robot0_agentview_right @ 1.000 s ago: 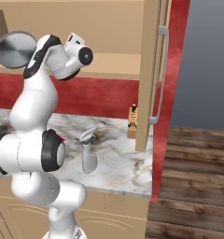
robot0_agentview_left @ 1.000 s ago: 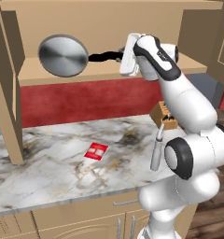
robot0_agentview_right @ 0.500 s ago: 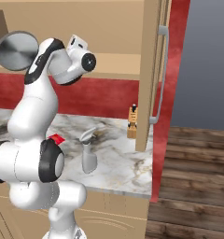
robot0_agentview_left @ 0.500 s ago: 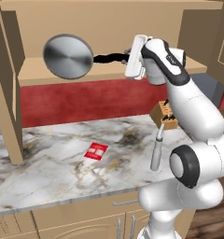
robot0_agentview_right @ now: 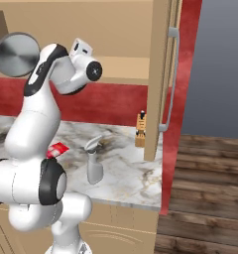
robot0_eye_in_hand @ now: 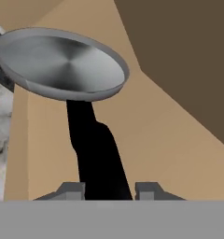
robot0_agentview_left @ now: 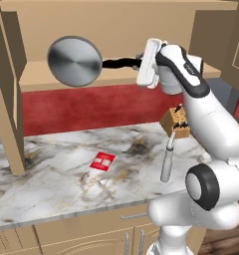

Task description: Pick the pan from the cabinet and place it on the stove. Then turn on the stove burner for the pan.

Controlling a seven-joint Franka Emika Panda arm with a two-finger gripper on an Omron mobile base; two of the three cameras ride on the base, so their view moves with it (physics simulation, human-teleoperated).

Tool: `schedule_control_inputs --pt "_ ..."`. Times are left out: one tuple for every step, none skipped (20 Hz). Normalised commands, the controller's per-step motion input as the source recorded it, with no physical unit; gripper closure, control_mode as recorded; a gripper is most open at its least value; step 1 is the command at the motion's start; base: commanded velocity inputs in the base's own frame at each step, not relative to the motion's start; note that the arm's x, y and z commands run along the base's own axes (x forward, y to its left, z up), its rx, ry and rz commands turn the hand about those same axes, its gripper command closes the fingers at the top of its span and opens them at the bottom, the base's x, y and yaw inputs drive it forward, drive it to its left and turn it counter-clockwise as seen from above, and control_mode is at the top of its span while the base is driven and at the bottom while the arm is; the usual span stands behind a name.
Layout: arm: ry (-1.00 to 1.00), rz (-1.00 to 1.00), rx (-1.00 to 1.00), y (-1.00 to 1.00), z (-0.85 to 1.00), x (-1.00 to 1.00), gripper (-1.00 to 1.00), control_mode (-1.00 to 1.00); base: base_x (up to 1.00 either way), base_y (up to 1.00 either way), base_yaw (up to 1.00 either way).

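Observation:
The silver pan (robot0_agentview_left: 74,61) hangs tilted on edge in front of the open cabinet's shelf (robot0_agentview_left: 37,77), its open inside facing the left base view. Its black handle (robot0_agentview_left: 119,63) runs right into my gripper (robot0_agentview_left: 142,63), which is shut on it. In the hand view the handle (robot0_eye_in_hand: 93,149) passes between my fingertips (robot0_eye_in_hand: 69,189) and the pan bowl (robot0_eye_in_hand: 62,63) sits ahead above the shelf. From the right base view the pan (robot0_agentview_right: 16,54) shows beside my arm. The stove is out of view.
The cabinet doors stand open at the left (robot0_agentview_left: 7,99) and right (robot0_agentview_right: 160,74). On the marble counter (robot0_agentview_left: 52,184) lie a red packet (robot0_agentview_left: 102,162), a grey bottle (robot0_agentview_left: 166,162) and a wooden knife block (robot0_agentview_left: 176,122). A wood floor (robot0_agentview_right: 205,198) lies beyond the counter's right end.
The gripper and the pan have shifted slightly to the right, out along the shelf front, and my elbow has dropped a little. The grip on the handle is unchanged.

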Motion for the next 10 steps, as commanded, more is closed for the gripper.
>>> schedule_control_inputs --pt "-0.05 0.0 0.0 -0.04 0.0 -0.29 1.0 -1.0 0.0 0.0 0.0" --pt "-0.05 0.0 0.01 0.0 0.0 -0.28 1.0 -1.0 0.0 0.0 0.0" --pt "-0.06 0.0 0.0 0.0 0.0 -0.27 1.0 -1.0 0.0 0.0 0.0" --pt "-0.05 0.0 0.0 0.0 0.0 -0.25 1.0 -1.0 0.0 0.0 0.0" --pt "-0.05 0.0 0.01 0.0 0.0 -0.24 1.0 -1.0 0.0 0.0 0.0" --pt "-0.05 0.0 0.0 0.0 0.0 -0.24 1.0 -1.0 0.0 0.0 0.0" --pt "-0.05 0.0 0.0 0.0 0.0 -0.25 1.0 -1.0 0.0 0.0 0.0" --pt "-0.06 0.0 0.0 0.0 0.0 -0.28 1.0 -1.0 0.0 0.0 0.0" --pt "-0.06 0.0 0.01 0.0 0.0 -0.31 1.0 -1.0 0.0 0.0 0.0" --pt "-0.04 0.0 0.01 0.0 0.0 -0.31 1.0 -1.0 0.0 0.0 0.0"
